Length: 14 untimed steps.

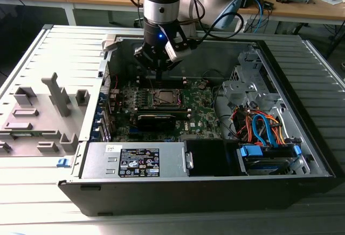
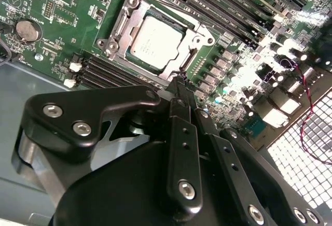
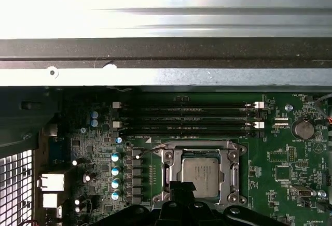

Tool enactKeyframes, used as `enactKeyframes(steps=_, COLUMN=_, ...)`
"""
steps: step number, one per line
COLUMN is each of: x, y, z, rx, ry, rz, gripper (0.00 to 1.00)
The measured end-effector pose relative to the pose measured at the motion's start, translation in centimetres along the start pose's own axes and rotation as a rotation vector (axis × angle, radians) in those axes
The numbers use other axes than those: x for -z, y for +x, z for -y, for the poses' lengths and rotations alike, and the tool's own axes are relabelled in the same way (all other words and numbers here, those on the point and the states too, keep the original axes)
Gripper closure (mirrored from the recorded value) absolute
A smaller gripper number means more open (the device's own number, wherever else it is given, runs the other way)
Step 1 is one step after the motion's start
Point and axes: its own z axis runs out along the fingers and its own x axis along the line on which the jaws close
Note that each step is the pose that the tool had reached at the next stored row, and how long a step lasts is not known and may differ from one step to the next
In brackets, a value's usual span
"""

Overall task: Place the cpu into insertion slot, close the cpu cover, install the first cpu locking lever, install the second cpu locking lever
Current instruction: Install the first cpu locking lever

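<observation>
The cpu (image 2: 155,40) lies flat in the insertion slot (image 1: 163,97) on the green motherboard, its grey top showing (image 3: 201,173). Around its edges the silver cpu cover (image 2: 118,28) lies down flat, its window framing the chip (image 3: 175,170). A thin wire locking lever (image 3: 148,151) angles out from one corner of the socket. My gripper (image 2: 179,83) hovers at the socket's edge with its black fingers closed together; in the exterior view it (image 1: 155,77) hangs just behind the socket. A small wire end shows right at the tips, but it is not pinched.
Black memory slots (image 3: 187,117) run beside the socket. A long black card (image 1: 156,119) lies in front of it. The power supply (image 1: 137,160) and drive bay with coloured cables (image 1: 259,127) fill the case's front and the exterior view's right. The case wall (image 3: 166,75) rises close behind.
</observation>
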Motion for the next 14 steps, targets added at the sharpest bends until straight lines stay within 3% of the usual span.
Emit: enactKeyframes(steps=14, x=-0.01, y=1.34, z=-0.03, rx=0.000, ry=0.0068, rz=0.0000, gripper=0.89)
